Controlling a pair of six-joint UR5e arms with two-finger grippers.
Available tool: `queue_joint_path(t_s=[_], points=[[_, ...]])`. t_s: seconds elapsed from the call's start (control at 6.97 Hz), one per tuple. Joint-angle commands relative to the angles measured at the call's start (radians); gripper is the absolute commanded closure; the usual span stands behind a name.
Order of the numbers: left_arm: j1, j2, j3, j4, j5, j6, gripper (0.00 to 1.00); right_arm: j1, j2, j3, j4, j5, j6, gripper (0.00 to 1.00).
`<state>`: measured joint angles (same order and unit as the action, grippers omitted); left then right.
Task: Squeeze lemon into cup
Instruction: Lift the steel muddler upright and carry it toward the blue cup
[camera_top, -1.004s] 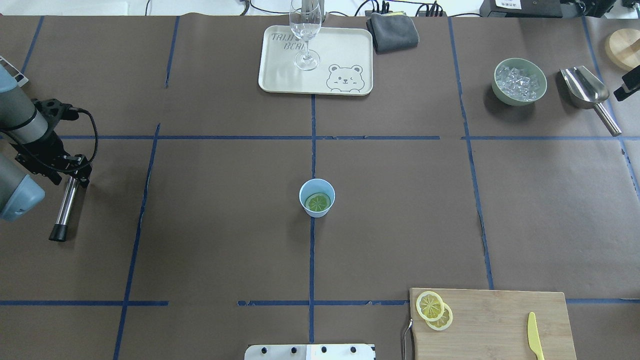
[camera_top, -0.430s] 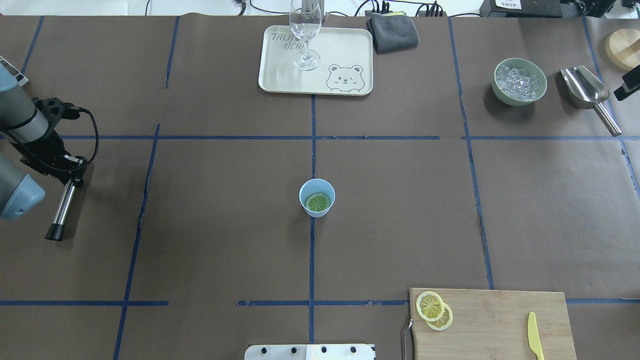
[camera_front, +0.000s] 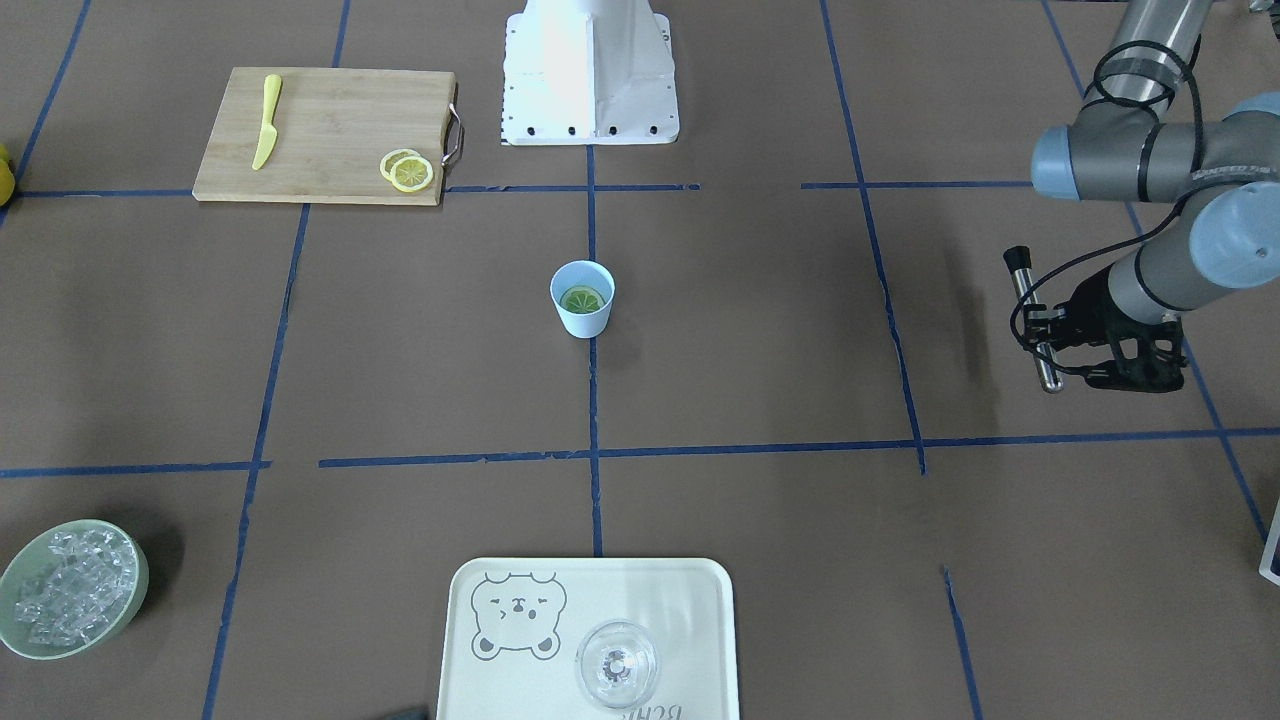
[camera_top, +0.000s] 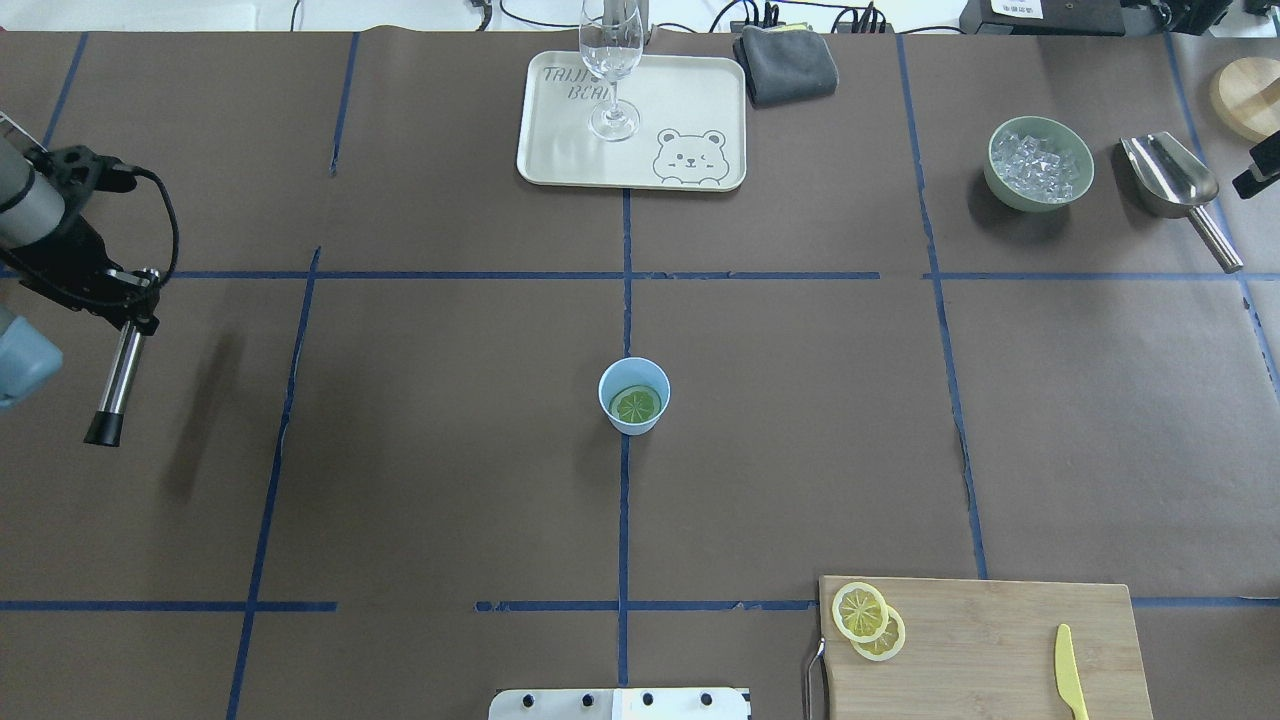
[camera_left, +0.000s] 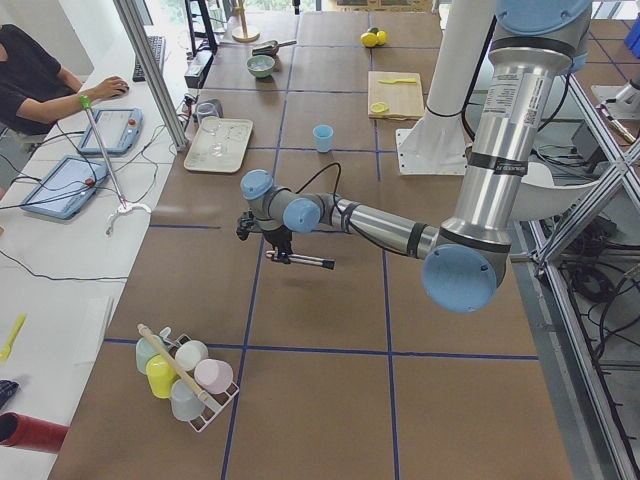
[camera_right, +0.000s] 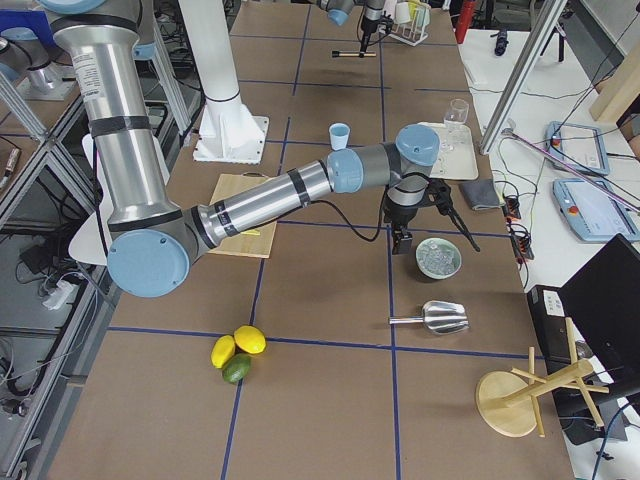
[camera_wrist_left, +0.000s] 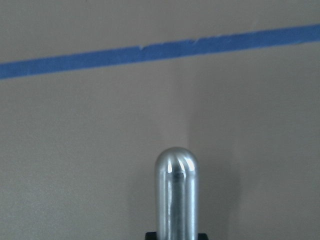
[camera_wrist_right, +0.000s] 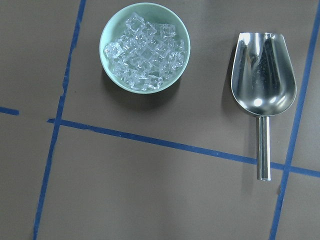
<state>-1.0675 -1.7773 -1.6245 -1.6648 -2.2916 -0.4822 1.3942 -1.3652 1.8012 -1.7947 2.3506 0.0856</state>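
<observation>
The light-blue cup (camera_top: 632, 424) stands at the table's centre, also in the front view (camera_front: 582, 322). One green lime slice (camera_top: 637, 405) lies flat inside it. Two lemon slices (camera_top: 861, 611) lie overlapped on the cutting board. My left gripper (camera_top: 133, 318) is far to the cup's left, shut on a metal rod (camera_top: 118, 375) with a black tip. It holds the rod above the table (camera_front: 1040, 340). The rod's rounded end shows in the left wrist view (camera_wrist_left: 176, 195). My right gripper (camera_right: 403, 238) hangs near the ice bowl. Its fingers are open.
A pale green bowl of ice (camera_top: 1038, 163) and a metal scoop (camera_top: 1170, 178) sit at the far right. A tray (camera_top: 690, 100) with a clear glass (camera_top: 610, 60) stands at the back centre, with a grey cloth (camera_top: 787, 62) beside it. A cutting board (camera_top: 990, 650) with a yellow knife (camera_top: 1068, 672) is at the near right.
My left arm has lifted the rod a little. The cup and the slices have not moved.
</observation>
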Motion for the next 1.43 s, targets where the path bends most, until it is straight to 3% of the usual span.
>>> queue_joint_path(t_s=[0.0,0.29,0.43,0.57,1.0,1.29], points=[[-0.042,-0.065,-0.133,0.007,0.178,-0.012,1.00,0.003,0.008,0.035,0.000,-0.111,0.000,0.00],[-0.028,-0.118,-0.274,0.000,0.323,-0.022,1.00,0.002,-0.003,0.029,-0.003,-0.122,0.002,0.00],[0.091,-0.128,-0.360,0.000,0.544,-0.177,1.00,0.002,-0.012,0.035,-0.008,-0.116,0.003,0.00],[0.256,-0.161,-0.385,0.002,0.705,-0.314,1.00,0.002,-0.031,0.038,-0.008,-0.096,0.003,0.00],[0.291,-0.318,-0.394,-0.019,0.657,-0.374,1.00,0.002,-0.035,0.029,-0.003,-0.096,-0.001,0.00],[0.310,-0.330,-0.413,-0.269,0.670,-0.386,1.00,0.005,-0.067,0.056,-0.005,-0.089,0.000,0.00]])
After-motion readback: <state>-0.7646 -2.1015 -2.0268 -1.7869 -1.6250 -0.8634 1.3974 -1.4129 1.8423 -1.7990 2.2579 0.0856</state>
